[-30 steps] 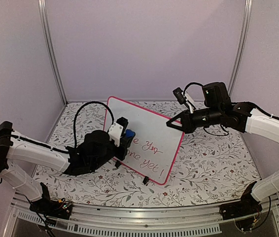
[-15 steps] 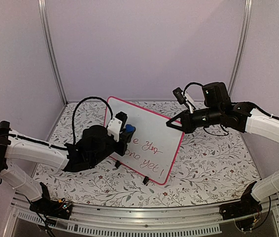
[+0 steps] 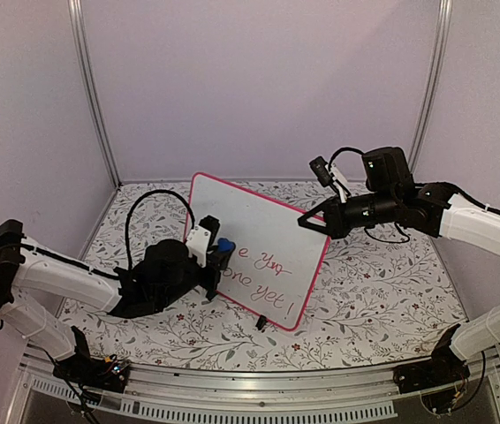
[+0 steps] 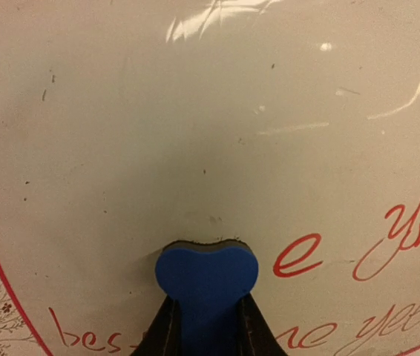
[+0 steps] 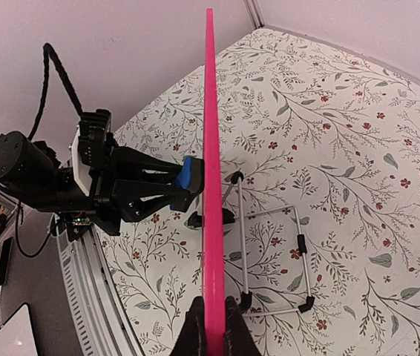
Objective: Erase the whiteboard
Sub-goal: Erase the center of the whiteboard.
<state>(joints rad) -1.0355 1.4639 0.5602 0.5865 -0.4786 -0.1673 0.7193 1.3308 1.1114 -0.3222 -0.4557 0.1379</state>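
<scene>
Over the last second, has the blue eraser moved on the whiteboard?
Yes. The blue eraser has slid left and slightly down across the whiteboard, ending nearer its left frame edge.

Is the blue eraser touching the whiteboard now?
Touching. The right wrist view, edge-on, shows the eraser pressed against the whiteboard with no gap.

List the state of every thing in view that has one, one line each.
whiteboard: standing tilted, upper face blank, red writing across the lower part
eraser: clamped, pressed against the board face
left gripper: shut on the eraser
right gripper: shut on the whiteboard's pink upper edge
</scene>
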